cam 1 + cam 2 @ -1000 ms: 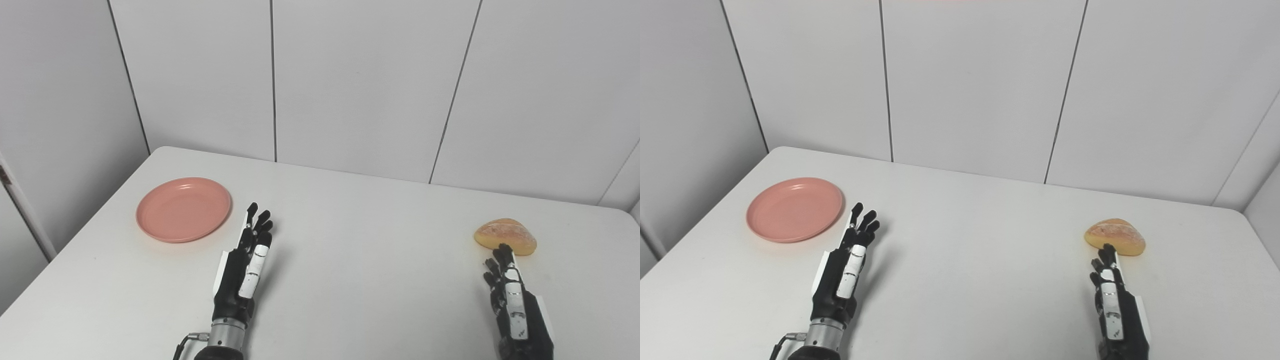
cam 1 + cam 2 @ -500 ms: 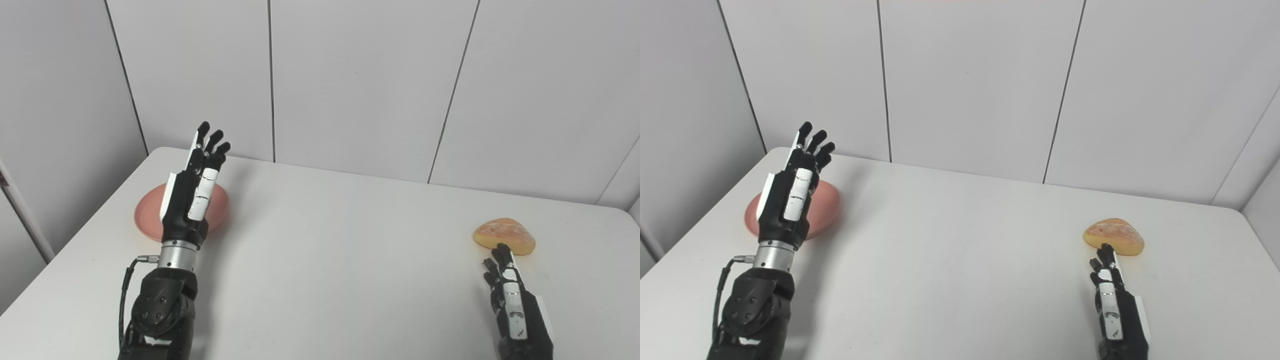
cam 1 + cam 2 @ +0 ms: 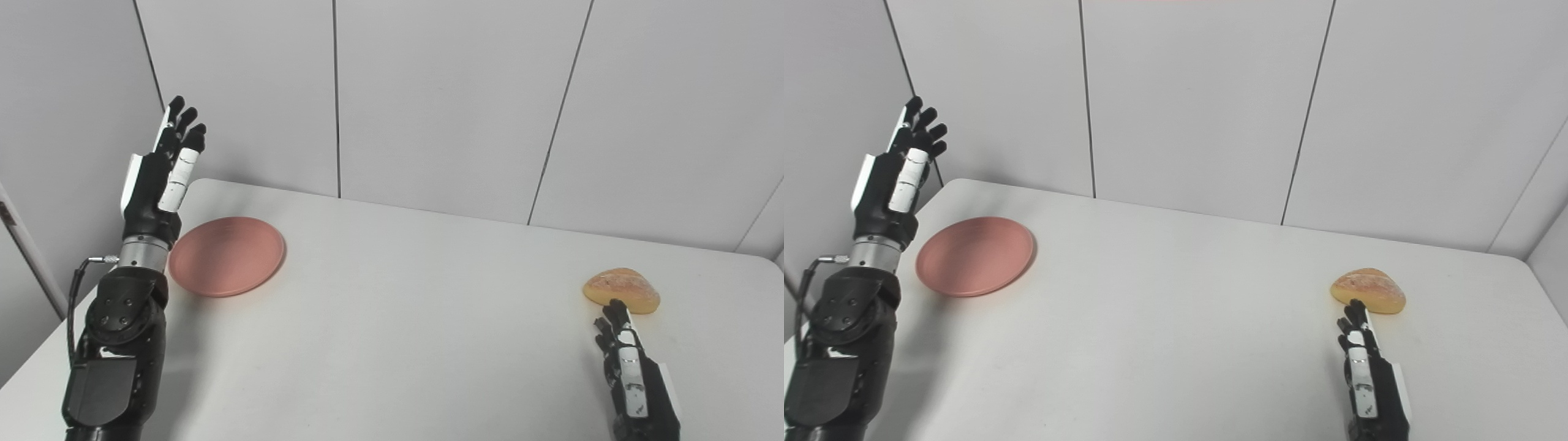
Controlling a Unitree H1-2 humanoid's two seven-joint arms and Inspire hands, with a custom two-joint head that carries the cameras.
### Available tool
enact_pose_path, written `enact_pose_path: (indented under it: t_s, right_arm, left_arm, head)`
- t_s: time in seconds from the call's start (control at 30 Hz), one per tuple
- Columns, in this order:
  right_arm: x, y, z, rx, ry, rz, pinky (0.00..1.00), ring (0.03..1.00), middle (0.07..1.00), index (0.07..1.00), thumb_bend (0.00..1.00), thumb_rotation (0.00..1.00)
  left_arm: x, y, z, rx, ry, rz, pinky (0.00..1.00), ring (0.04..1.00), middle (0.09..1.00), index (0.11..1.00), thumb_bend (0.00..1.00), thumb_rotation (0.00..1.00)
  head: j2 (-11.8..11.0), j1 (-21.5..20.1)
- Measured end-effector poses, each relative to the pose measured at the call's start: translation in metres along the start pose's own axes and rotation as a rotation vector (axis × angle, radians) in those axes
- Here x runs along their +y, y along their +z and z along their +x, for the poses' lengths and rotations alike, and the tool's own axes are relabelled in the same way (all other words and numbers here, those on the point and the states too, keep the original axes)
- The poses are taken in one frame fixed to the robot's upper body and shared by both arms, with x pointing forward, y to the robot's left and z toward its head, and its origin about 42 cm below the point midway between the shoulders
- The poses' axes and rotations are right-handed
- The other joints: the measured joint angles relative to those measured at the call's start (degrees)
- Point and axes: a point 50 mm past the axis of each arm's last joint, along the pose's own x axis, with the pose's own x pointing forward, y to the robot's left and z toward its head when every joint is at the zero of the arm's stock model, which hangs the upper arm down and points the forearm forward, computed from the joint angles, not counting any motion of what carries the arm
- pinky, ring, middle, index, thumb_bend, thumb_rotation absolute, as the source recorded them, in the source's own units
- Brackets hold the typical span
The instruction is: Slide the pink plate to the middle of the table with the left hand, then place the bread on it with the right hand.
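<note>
Left eye view and right eye view give the same layout. The pink plate (image 3: 226,256) is seen lying flat on the white table (image 3: 392,343) at the far left, well apart from the middle, so the slide is judged not yet begun. The left hand (image 3: 160,177) is held high above the table's left edge, just left of the plate and clear of it, with its fingers (image 3: 184,125) stretched upward and a little apart, nothing grasped. That raised, outer position is judged to suit a descent on the plate's left rim, from which a push to the right toward the middle could be made.

The bread (image 3: 1368,291) is set at the far right of the table, well apart from the plate. The right hand (image 3: 1366,373) is laid low at the near right, its fingertips (image 3: 1352,309) pointed at the bread and just short of it; whether they touch cannot be told. Its fingers are extended and released, holding nothing. It is judged to be kept waiting there so that the bread can be taken once the plate has been brought to the middle.
</note>
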Motion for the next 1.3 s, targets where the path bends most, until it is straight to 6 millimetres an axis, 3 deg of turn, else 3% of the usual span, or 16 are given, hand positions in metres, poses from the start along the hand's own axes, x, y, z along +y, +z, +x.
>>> enact_pose_path:
  t_s: [0.4, 0.53, 0.67, 0.9, 1.07, 1.3]
  right_arm:
    - [-0.003, 0.002, -0.001, -0.004, 0.000, 0.008, 1.00, 0.973, 0.984, 0.973, 0.77, 0.95]
    - [-0.003, 0.002, -0.002, -0.005, 0.001, 0.012, 1.00, 0.974, 0.983, 0.972, 0.76, 0.95]
    - [-0.004, 0.002, -0.002, -0.003, 0.004, 0.011, 1.00, 0.980, 0.991, 0.981, 0.76, 0.96]
    - [-0.004, 0.003, -0.003, -0.002, 0.009, 0.006, 1.00, 0.973, 0.988, 0.978, 0.76, 0.96]
    - [-0.005, 0.003, -0.005, 0.010, 0.010, 0.005, 1.00, 0.969, 0.983, 0.972, 0.77, 0.95]
    - [-0.005, 0.002, -0.008, 0.039, 0.009, 0.006, 1.00, 0.948, 0.970, 0.957, 0.79, 0.94]
  left_arm:
    - [0.039, -0.045, 0.028, 0.084, 0.061, 0.049, 0.90, 0.926, 0.952, 0.984, 0.84, 0.87]
    - [0.053, -0.070, 0.028, 0.125, 0.074, 0.003, 0.96, 0.955, 0.974, 0.997, 0.84, 0.83]
    - [0.062, -0.099, 0.020, 0.203, 0.100, -0.106, 0.91, 0.927, 0.955, 0.989, 0.86, 0.79]
    - [0.064, -0.119, 0.011, 0.257, 0.113, -0.172, 0.87, 0.899, 0.927, 0.978, 0.84, 0.79]
    - [0.061, -0.123, 0.008, 0.269, 0.113, -0.185, 0.93, 0.922, 0.935, 0.987, 0.86, 0.76]
    - [0.053, -0.145, -0.007, 0.352, 0.123, -0.204, 0.95, 0.943, 0.939, 0.994, 0.97, 0.74]
  head:
    - [0.7, 0.8]
    - [1.5, 0.7]
    - [1.9, 0.8]
    - [2.5, 0.7]
    - [3.2, 0.4]
    - [4.0, 0.1]
